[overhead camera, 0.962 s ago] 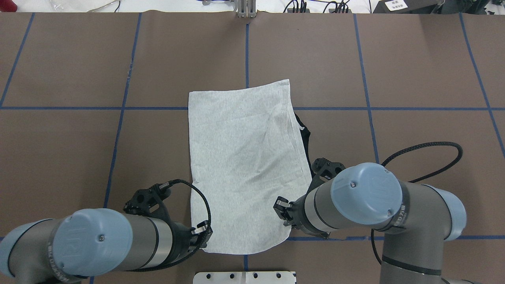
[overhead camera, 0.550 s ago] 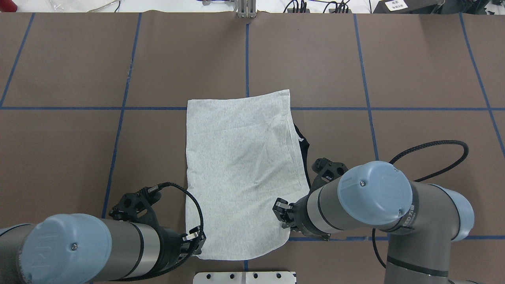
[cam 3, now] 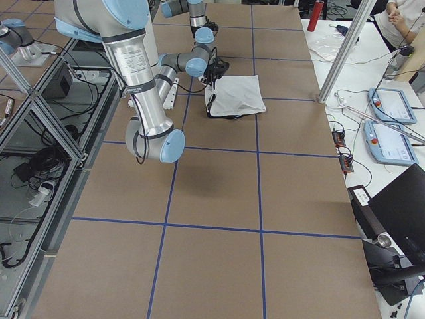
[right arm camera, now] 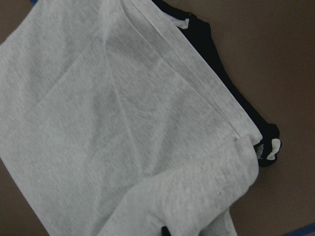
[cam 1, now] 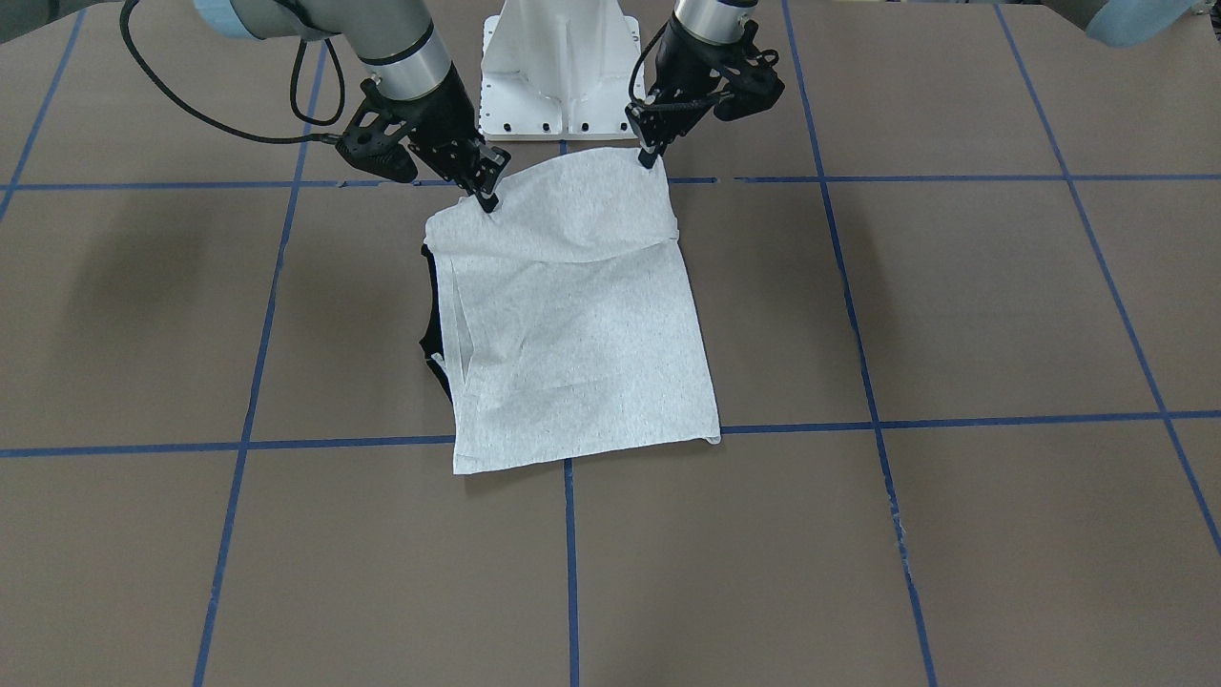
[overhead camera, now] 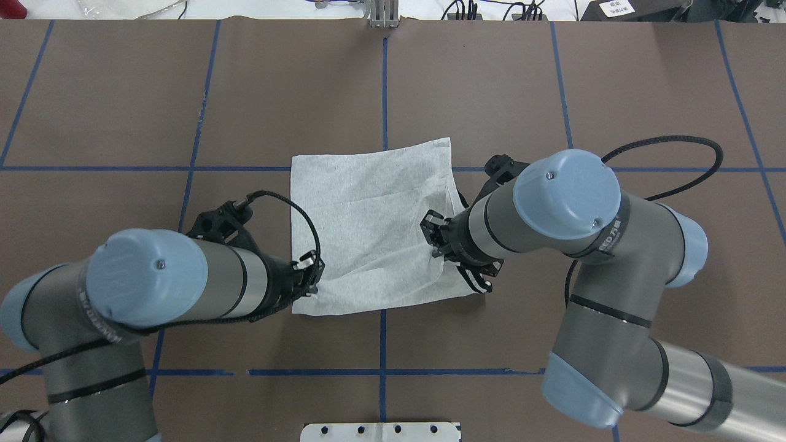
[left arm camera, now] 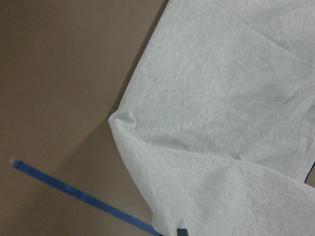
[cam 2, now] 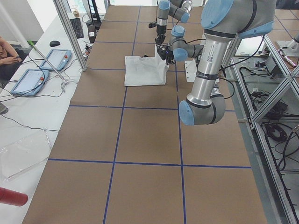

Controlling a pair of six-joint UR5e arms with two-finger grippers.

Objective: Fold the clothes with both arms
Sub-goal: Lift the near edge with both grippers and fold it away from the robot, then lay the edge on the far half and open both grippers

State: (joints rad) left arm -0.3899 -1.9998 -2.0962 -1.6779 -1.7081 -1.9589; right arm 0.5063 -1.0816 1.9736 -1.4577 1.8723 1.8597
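Observation:
The grey T-shirt (overhead camera: 368, 209) lies back side up on the brown table, its front print hidden. A strip of black collar (cam 1: 434, 334) sticks out on my right side. My left gripper (overhead camera: 309, 281) is shut on one corner of the near hem. My right gripper (overhead camera: 432, 238) is shut on the other corner. Both hold the hem lifted and doubled over the rest of the shirt (cam 1: 572, 324). In the front-facing view the left gripper (cam 1: 651, 153) and right gripper (cam 1: 486, 196) pinch the raised edge. The wrist views show the folded cloth (left arm camera: 221, 98) and the collar (right arm camera: 221, 64).
The white pedestal base (cam 1: 558, 76) stands at the near table edge. Blue tape lines (overhead camera: 384, 80) grid the brown table top. The right arm's black cable (overhead camera: 675, 144) loops out to the right. An operators' bench with tablets (cam 2: 51, 58) runs along the far side.
Both grippers have moved away from the robot's base, carrying the near hem up and over the shirt. The visible shirt is now much shorter, with a fold at its near edge.

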